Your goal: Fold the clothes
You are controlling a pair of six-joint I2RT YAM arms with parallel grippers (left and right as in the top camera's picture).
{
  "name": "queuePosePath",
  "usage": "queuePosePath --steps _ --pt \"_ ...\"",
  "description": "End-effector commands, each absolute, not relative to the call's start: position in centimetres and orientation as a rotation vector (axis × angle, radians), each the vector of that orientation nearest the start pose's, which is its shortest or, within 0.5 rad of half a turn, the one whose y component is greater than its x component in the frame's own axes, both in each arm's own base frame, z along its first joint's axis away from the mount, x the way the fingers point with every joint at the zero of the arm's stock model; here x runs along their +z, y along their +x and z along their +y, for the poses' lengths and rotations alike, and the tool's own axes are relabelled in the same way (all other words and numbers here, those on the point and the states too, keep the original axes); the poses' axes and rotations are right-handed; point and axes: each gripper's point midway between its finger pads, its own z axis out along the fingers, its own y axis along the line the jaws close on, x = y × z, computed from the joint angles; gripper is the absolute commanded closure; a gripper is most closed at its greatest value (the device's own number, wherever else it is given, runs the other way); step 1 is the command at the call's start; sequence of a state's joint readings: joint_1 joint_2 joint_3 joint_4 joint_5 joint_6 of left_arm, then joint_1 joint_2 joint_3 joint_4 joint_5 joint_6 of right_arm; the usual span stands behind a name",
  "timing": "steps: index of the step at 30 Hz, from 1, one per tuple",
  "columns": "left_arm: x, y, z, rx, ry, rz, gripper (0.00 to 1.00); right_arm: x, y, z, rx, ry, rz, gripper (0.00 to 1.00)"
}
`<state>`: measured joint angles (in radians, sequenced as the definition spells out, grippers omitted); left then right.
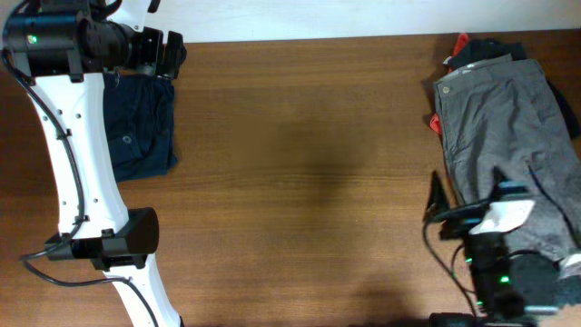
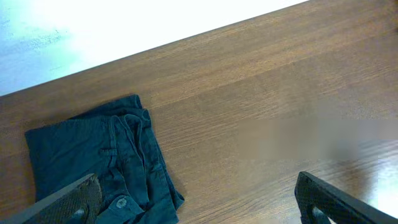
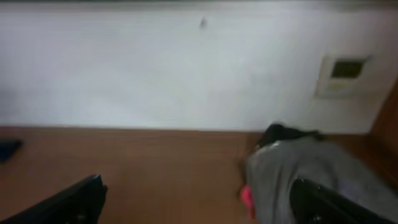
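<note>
Dark navy-blue cotton shorts (image 1: 145, 127) (image 2: 93, 155): on brown wooden table (image 1: 318, 182), below left gripper (image 1: 168, 54) (image 2: 199, 205), toward its left side. Grey cloth trousers (image 1: 508, 118) (image 3: 292, 174): ahead-right of right gripper (image 1: 445, 211) (image 3: 199, 199), lying on red and black garments (image 1: 481, 47). Piles well apart.

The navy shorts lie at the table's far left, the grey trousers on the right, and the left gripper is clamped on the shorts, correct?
Not quite. The left gripper is wide open, not clamped on the navy shorts; the left wrist view shows this. The shorts do lie far left and the grey trousers on the right.
</note>
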<state>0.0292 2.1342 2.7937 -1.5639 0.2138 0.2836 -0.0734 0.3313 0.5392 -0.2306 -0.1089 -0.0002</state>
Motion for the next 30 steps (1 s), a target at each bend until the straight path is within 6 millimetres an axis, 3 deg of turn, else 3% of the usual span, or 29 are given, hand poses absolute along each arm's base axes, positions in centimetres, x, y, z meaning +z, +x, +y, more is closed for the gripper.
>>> queuePosePath --steps 1,6,15,30 --pt "34.5 46.8 -2.3 -0.146 0.394 2.414 0.01 24.1 24.0 1.4 0.099 -0.078 1.637 0.01" --pt "34.5 46.8 -2.3 -0.146 0.394 2.414 0.01 19.5 23.9 1.2 0.09 -0.067 1.653 0.01" --pt "34.5 46.8 -2.3 -0.146 0.394 2.414 0.01 15.7 24.2 1.0 0.088 -0.06 1.674 0.01" --pt "34.5 46.8 -2.3 -0.146 0.394 2.414 0.01 15.8 24.3 1.0 0.087 -0.06 1.669 0.01"
